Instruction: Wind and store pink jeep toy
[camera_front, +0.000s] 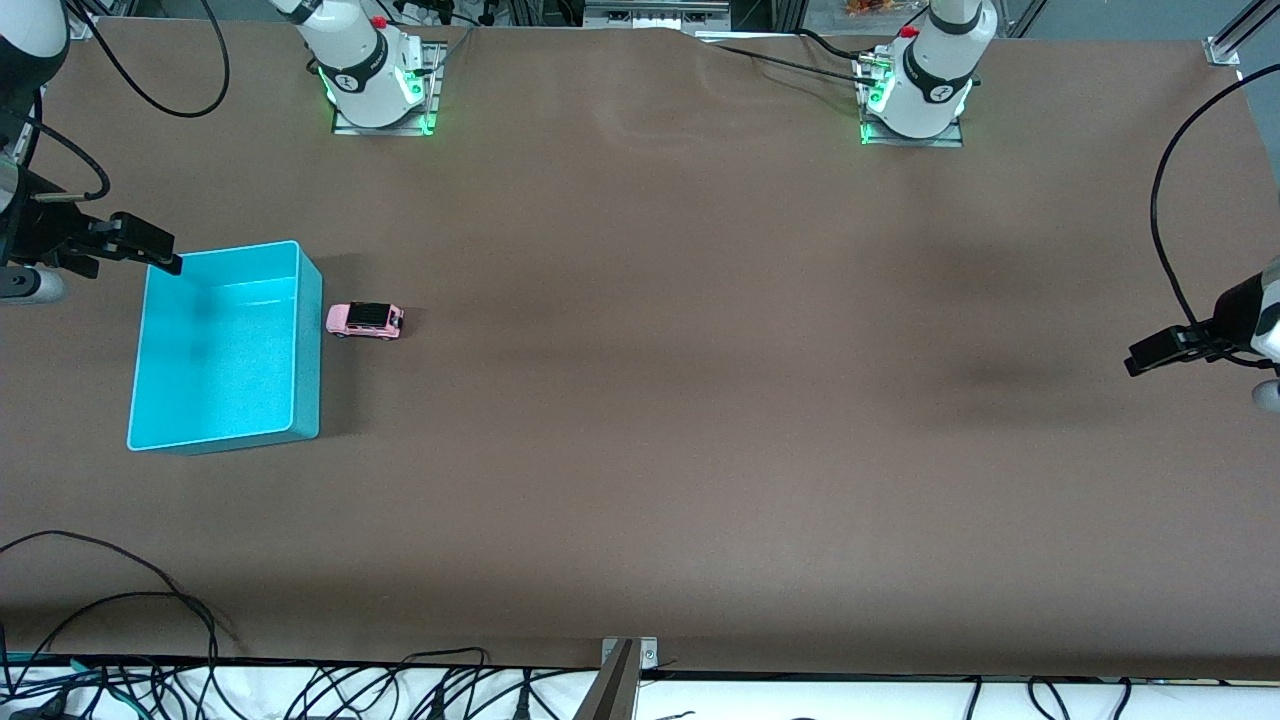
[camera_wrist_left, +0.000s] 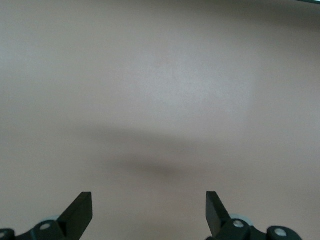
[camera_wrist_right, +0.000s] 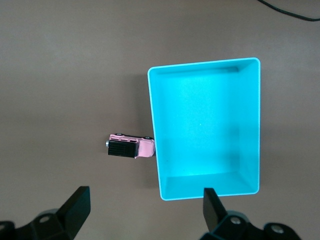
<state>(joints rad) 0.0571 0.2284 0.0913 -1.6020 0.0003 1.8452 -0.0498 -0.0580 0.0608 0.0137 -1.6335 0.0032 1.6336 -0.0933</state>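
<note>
brown bench (camera_front: 700, 400) carries a turquoise bin (camera_front: 310, 350) toward the right arm's end. just beside the bin, on its side toward the left arm, sits the jeep (camera_front: 365, 320): small, boxy, light pink body, black roof, dark wheels. right pincer (camera_front: 165, 262) hangs over the bin's corner, jaws wide and holding nothing. left pincer (camera_front: 1140, 362) waits over bare bench, jaws wide too.

Left pincer (camera_front: 1133, 362) and right pincer (camera_front: 170, 262) both hang open, raised.
</note>
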